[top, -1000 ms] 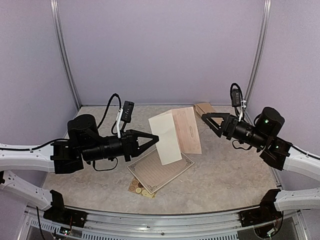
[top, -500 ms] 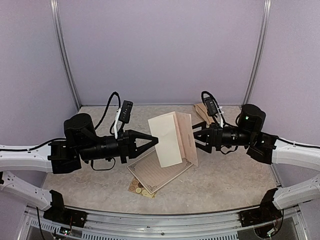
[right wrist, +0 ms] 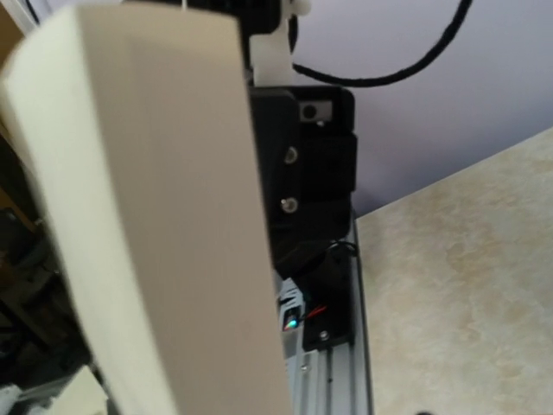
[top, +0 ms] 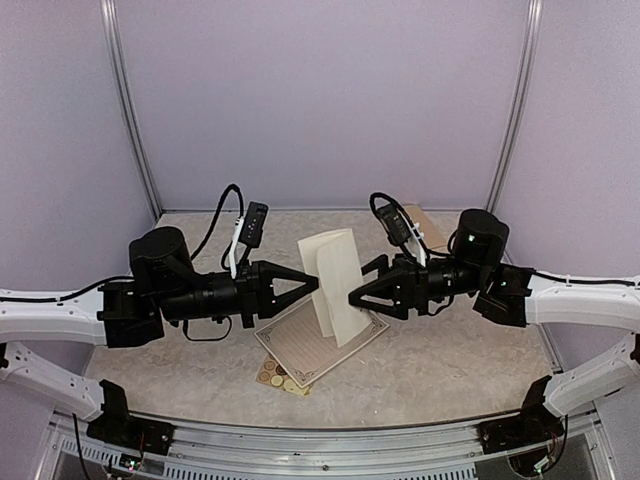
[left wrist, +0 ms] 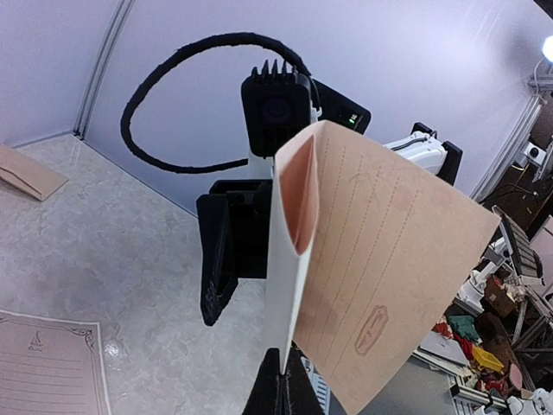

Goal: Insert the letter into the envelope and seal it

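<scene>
The letter (top: 338, 285), a cream ruled sheet folded in two, stands upright above the table's middle. My left gripper (top: 314, 281) is shut on its left edge; in the left wrist view the fingertips (left wrist: 285, 385) pinch the white edge (left wrist: 289, 259). My right gripper (top: 358, 284) stands open on the far side, its jaws spread around the letter's folded edge; one black finger (left wrist: 216, 272) shows behind the paper. In the right wrist view the letter (right wrist: 164, 216) fills the left half and my own fingers are hidden. The tan envelope (top: 430, 219) lies at the back right, partly behind the right arm.
A flat cream sheet with an ornate dark border (top: 318, 343) lies on the table under the held letter. A small tan sheet of round stickers (top: 279, 378) sits in front of it. Purple walls close the back and both sides.
The right arm has swung in from the back right to the letter, its jaws now around the folded edge. The letter's two halves have come closer together. The left arm has held still.
</scene>
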